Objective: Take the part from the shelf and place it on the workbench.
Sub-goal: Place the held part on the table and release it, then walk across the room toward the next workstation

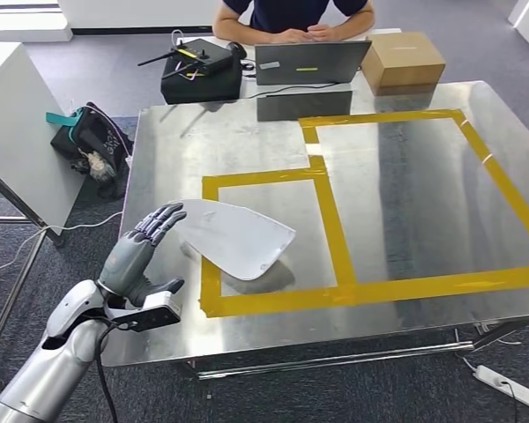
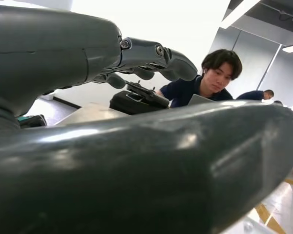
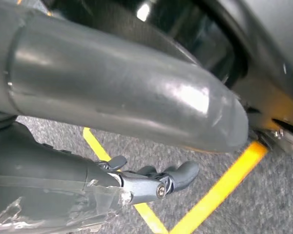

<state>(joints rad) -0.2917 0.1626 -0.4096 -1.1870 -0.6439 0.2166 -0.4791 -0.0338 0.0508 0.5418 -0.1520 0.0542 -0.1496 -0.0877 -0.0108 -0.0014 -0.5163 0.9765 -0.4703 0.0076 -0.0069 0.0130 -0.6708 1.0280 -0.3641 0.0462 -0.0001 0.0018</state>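
Note:
The part (image 1: pixel 238 236) is a flat white curved panel. It lies on the steel workbench (image 1: pixel 414 194), across the left edge of the near square of yellow tape (image 1: pixel 335 229). My left hand (image 1: pixel 142 251) hovers just left of the panel with fingers spread and thumb apart; the fingertips (image 1: pixel 170 214) are close to its edge and grip nothing. In the left wrist view the left hand (image 2: pixel 137 165) has only air between thumb and fingers (image 2: pixel 156 53). My right hand (image 3: pixel 100 97) hangs over grey carpet, fingers (image 3: pixel 163 183) loosely extended, holding nothing.
A person sits at the far side behind a laptop (image 1: pixel 309 62), with a cardboard box (image 1: pixel 403 60) and a black case (image 1: pixel 198 75) beside it. A bag (image 1: pixel 92 141) and a white slanted board (image 1: pixel 22 132) are on the left. A power strip (image 1: pixel 508 386) lies on the floor.

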